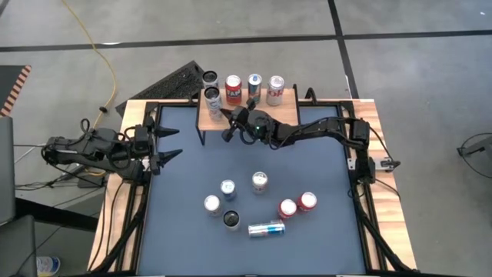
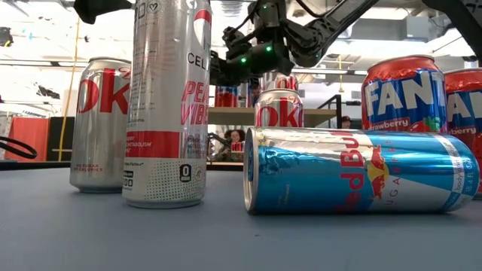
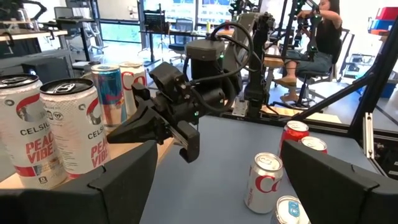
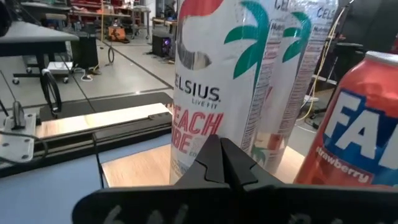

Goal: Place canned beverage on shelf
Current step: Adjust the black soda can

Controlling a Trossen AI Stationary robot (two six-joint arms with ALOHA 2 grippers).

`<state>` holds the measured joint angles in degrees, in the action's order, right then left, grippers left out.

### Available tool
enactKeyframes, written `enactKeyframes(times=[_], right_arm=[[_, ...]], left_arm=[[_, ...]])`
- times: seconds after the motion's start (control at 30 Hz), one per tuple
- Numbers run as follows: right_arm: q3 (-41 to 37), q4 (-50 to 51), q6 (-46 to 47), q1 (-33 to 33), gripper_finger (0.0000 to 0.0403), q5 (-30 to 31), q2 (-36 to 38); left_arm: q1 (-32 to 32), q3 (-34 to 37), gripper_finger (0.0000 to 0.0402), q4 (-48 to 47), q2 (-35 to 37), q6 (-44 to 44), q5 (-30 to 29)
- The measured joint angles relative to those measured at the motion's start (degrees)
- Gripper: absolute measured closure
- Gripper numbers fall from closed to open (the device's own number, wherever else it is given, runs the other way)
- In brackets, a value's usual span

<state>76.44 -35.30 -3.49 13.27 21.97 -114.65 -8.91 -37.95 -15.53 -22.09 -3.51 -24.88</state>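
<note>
We see the right gripper [image 1: 228,121], jaws closed and empty, just in front of the Celsius can [image 1: 213,101] on the shelf [image 1: 206,120] at the table's far edge. The left gripper [image 1: 171,143] waits at the left side, jaws open, empty.

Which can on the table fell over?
The blue and silver Red Bull can lies on its side at the table's front; the other cans near it stand upright.
</note>
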Motion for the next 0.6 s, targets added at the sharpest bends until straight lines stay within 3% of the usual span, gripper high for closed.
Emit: enactKeyframes(times=[0.6], right_arm=[[0.0,1.6,-0.2,0.1,0.0403,-0.1,0.0]], left_arm=[[0.0,0.0,0.0069,0.0,0.0,0.5,0.0]])
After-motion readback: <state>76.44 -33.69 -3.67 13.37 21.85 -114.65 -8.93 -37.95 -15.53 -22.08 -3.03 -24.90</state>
